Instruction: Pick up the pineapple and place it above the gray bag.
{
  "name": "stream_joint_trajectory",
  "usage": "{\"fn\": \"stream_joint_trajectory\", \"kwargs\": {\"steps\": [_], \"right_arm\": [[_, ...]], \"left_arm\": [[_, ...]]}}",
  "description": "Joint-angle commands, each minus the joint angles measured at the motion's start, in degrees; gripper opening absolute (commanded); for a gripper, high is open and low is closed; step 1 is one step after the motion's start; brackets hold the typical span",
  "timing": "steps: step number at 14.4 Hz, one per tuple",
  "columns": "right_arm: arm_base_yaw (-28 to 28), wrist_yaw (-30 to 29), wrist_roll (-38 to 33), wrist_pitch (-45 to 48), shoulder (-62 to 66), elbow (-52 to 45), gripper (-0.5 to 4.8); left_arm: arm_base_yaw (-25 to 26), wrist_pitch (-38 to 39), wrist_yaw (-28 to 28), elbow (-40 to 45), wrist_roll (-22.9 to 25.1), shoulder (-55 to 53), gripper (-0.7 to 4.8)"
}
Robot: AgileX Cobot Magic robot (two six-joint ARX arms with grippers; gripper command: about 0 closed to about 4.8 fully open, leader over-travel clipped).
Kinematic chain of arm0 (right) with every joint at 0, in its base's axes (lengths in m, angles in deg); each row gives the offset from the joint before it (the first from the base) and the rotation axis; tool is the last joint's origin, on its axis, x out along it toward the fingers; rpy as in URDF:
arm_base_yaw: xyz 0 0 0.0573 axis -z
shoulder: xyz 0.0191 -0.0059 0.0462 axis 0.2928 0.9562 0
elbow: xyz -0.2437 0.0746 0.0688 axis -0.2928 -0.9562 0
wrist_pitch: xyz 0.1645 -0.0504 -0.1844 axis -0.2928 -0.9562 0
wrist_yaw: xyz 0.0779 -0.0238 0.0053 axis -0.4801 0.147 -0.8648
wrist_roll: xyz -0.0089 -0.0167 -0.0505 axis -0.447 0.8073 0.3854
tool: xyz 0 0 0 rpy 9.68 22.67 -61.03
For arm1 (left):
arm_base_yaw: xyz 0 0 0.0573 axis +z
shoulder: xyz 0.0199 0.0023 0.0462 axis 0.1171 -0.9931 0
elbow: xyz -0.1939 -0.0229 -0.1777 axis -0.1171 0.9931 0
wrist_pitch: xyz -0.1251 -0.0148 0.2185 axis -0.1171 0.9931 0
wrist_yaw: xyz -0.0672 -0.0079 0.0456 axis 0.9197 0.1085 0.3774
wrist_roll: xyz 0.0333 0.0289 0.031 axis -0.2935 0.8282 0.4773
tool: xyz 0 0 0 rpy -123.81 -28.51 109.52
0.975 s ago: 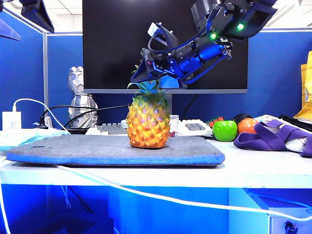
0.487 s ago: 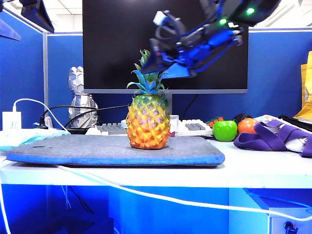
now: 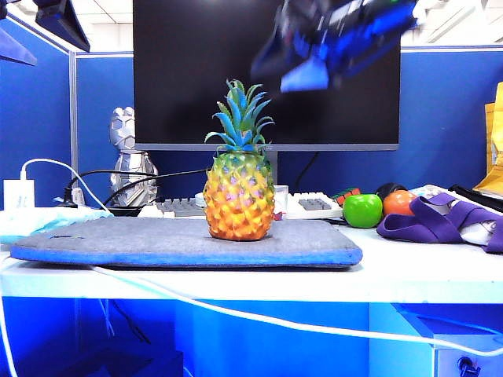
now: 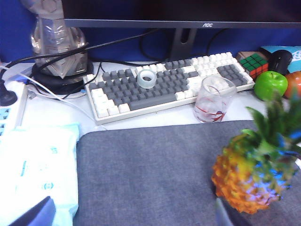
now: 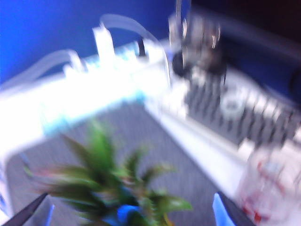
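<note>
The pineapple (image 3: 239, 196) stands upright on the gray bag (image 3: 141, 243), which lies flat with blue trim along its front edge. My right gripper (image 3: 295, 67) hovers blurred above and right of the leaf crown, clear of it, open and empty. In the right wrist view the crown (image 5: 117, 188) shows between the spread fingertips of the right gripper (image 5: 128, 214). My left gripper (image 4: 127, 217) is open over the gray bag (image 4: 150, 174), with the pineapple (image 4: 247, 181) off to one side. In the exterior view the left gripper (image 3: 61, 22) hangs high at far left, mostly cut off.
A green apple (image 3: 362, 210), an orange fruit (image 3: 398, 203) and a purple strapped bag (image 3: 444, 220) lie right of the gray bag. Behind are a keyboard (image 4: 164, 87), glass cup (image 4: 214, 99), tape roll (image 4: 146, 78), monitor (image 3: 196, 71) and figurine (image 3: 130, 157). A white cable (image 3: 236, 310) droops in front.
The right gripper has risen up and to the right, away from the pineapple's crown. The pineapple stays upright on the gray bag. The left arm has not moved.
</note>
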Motion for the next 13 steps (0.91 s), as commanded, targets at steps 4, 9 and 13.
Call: {"fn": "stream_joint_trajectory", "kwargs": {"steps": [4, 9, 13], "right_arm": [[11.8, 1.3, -0.9, -6.8, -14.7, 0.6, 4.79], [24.0, -8.0, 3.3, -30.1, -21.3, 0.0, -0.01], [20.0, 0.4, 6.1, -31.9, -28.5, -0.1, -0.03]], "left_arm": [[0.0, -0.5, -0.1, -0.6, 0.8, 0.8, 4.79], [0.0, 0.9, -6.4, -0.6, 2.2, 6.8, 4.79], [0.0, 6.3, -15.1, -0.6, 7.2, 17.5, 4.79]]}}
